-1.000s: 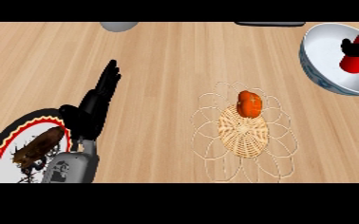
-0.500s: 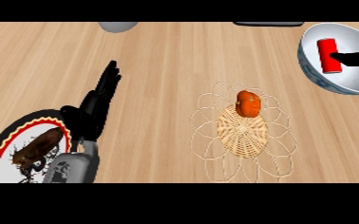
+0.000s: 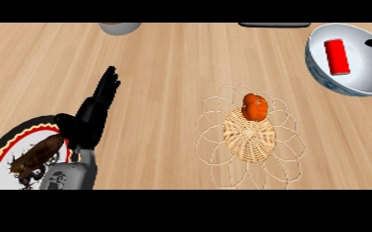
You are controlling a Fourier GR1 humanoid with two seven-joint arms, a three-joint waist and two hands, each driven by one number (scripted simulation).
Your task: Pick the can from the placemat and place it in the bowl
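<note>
The can (image 3: 336,56), red and lying on its side, rests inside the white bowl (image 3: 320,73) at the right edge of the worktop (image 3: 174,64), so the placing looks done, with nothing gripping it. The woven placemat (image 3: 250,135) sits well apart from the bowl, nearer the middle, and carries only a small orange item (image 3: 254,106) on its far part; I cannot tell what that item is. The left robot hand (image 3: 94,110) shows at the lower left, fingers straight and pressed together, holding nothing, apparently parked out of the way. Beside its wrist lies a plate (image 3: 18,140) with a dark brown thing (image 3: 36,157) on it. The right robot hand is out of sight but for a black fingertip at the right edge, over the bowl. A grey cup (image 3: 120,28) and a dark object (image 3: 274,25) sit at the far edge. No label or writing can be read on the can or anything else.
</note>
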